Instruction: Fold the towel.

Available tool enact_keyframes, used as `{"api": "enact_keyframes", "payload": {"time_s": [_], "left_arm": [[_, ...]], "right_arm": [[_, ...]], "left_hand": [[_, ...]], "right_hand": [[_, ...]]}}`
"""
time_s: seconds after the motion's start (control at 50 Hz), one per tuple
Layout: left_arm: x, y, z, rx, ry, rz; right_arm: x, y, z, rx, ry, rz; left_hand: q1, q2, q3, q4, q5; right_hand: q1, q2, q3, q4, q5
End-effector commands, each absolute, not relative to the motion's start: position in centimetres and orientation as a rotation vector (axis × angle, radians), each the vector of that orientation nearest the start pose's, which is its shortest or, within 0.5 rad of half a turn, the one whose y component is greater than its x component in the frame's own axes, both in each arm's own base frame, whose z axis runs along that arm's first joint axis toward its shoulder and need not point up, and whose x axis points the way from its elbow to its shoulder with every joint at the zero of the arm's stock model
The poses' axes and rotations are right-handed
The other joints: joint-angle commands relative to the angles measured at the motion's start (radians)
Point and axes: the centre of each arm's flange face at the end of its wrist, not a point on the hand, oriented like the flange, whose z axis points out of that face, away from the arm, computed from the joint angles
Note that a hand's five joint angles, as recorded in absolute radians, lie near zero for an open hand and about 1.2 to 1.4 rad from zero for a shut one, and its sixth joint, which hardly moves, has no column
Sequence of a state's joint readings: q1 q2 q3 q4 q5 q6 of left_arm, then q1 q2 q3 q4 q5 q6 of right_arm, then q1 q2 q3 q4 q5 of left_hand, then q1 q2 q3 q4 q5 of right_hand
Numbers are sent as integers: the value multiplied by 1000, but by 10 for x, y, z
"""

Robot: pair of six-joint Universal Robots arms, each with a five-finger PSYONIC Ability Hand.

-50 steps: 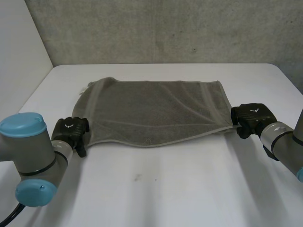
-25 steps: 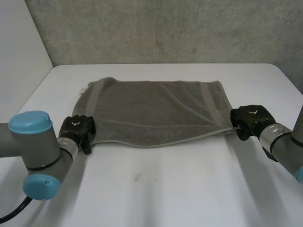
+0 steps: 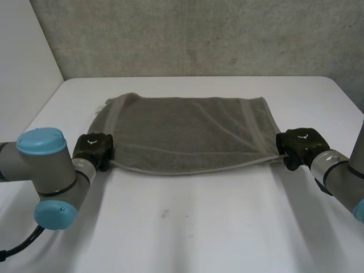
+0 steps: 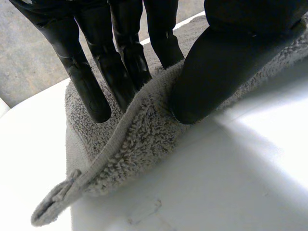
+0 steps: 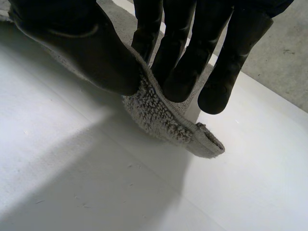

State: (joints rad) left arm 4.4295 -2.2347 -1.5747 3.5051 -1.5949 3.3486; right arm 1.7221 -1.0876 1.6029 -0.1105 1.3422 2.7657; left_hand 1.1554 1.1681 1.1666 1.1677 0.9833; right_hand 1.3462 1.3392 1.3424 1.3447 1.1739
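In the head view, a grey towel point(image 3: 187, 131) lies spread flat on the white counter point(image 3: 199, 227). The left hand point(image 3: 94, 149) is at the towel's near left corner and the right hand point(image 3: 298, 145) is at its near right corner. The near hem runs between them in a shallow curve.

In the left wrist view, the left hand's fingers point(image 4: 115, 67) rest on top of the towel and the thumb presses in from the other side. Together they pinch a raised fold of the hem, and the corner tip trails onto the counter beyond the fingertips.

In the right wrist view, the right hand's fingers point(image 5: 183, 62) and thumb are clamped on the hem, and the corner tip pokes out just past them above the counter.
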Motion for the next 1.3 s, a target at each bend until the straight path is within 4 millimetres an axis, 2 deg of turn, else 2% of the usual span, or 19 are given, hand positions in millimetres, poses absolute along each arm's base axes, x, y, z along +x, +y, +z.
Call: {"api": "enact_keyframes", "payload": {"time_s": [0.02,0.14,0.24,0.3,0.34,0.4,0.44,0.6,0.66,0.78,0.84,0.9,0.94,0.98,1.0,1.04,1.06,1.2,1.3], "left_arm": [[-229,-329,104,600,2474,-1864],[-225,-323,124,595,2457,-1875],[-212,-294,153,664,2454,-1781],[-205,-273,164,744,2440,-1707],[-205,-273,164,745,2440,-1707],[-199,-246,170,843,2438,-1601],[-193,-224,178,896,2432,-1546],[-179,-173,204,941,2397,-1534],[-177,-160,209,959,2382,-1543],[-180,-157,210,1010,2385,-1577],[-184,-167,211,1036,2389,-1620],[-189,-192,198,1050,2416,-1615],[-191,-205,192,1055,2417,-1618],[-198,-232,186,1054,2395,-1643],[-198,-232,186,1054,2395,-1643],[-206,-264,176,1053,2378,-1663],[-206,-264,176,1053,2378,-1663],[-226,-337,152,1048,2340,-1717],[-235,-371,135,1038,2317,-1748]], "right_arm": [[203,-321,149,-852,2411,-1709],[201,-324,160,-846,2404,-1742],[199,-316,182,-924,2386,-1791],[197,-303,193,-1045,2411,-1767],[193,-285,195,-1177,2471,-1660],[191,-275,195,-1227,2493,-1600],[186,-256,205,-1300,2515,-1542],[160,-216,240,-1425,2572,-1574],[152,-206,246,-1496,2582,-1585],[149,-205,244,-1571,2575,-1604],[150,-210,242,-1572,2560,-1619],[151,-232,227,-1569,2546,-1617],[154,-263,217,-1546,2533,-1684],[159,-276,213,-1523,2515,-1720],[159,-276,212,-1522,2515,-1720],[175,-302,204,-1482,2460,-1797],[175,-302,204,-1482,2460,-1798],[209,-357,174,-1445,2426,-1908],[224,-387,162,-1436,2379,-2017]], "left_hand": [[241,228,230,229,238],[241,228,230,229,238],[241,228,230,229,238],[241,228,230,229,238],[241,228,230,229,238],[241,228,230,229,238],[241,228,230,229,238],[241,228,230,229,238],[241,228,230,229,238],[241,228,230,229,238],[241,228,230,229,238],[241,228,230,229,238],[241,228,230,229,238],[241,228,230,229,238],[241,228,230,229,238],[241,228,230,229,238],[241,228,230,229,238],[241,228,230,229,238],[241,228,230,229,238]], "right_hand": [[50,57,54,52,48],[50,57,54,52,48],[50,57,54,52,48],[50,57,54,52,48],[50,57,54,52,48],[50,57,54,52,48],[50,57,54,52,48],[50,57,54,52,48],[50,57,54,52,48],[50,57,54,52,48],[50,57,54,52,48],[50,57,54,52,48],[50,57,54,52,48],[50,57,54,52,48],[50,57,54,52,48],[50,57,54,52,48],[50,57,54,52,48],[50,57,54,52,48],[50,57,54,52,48]]}}
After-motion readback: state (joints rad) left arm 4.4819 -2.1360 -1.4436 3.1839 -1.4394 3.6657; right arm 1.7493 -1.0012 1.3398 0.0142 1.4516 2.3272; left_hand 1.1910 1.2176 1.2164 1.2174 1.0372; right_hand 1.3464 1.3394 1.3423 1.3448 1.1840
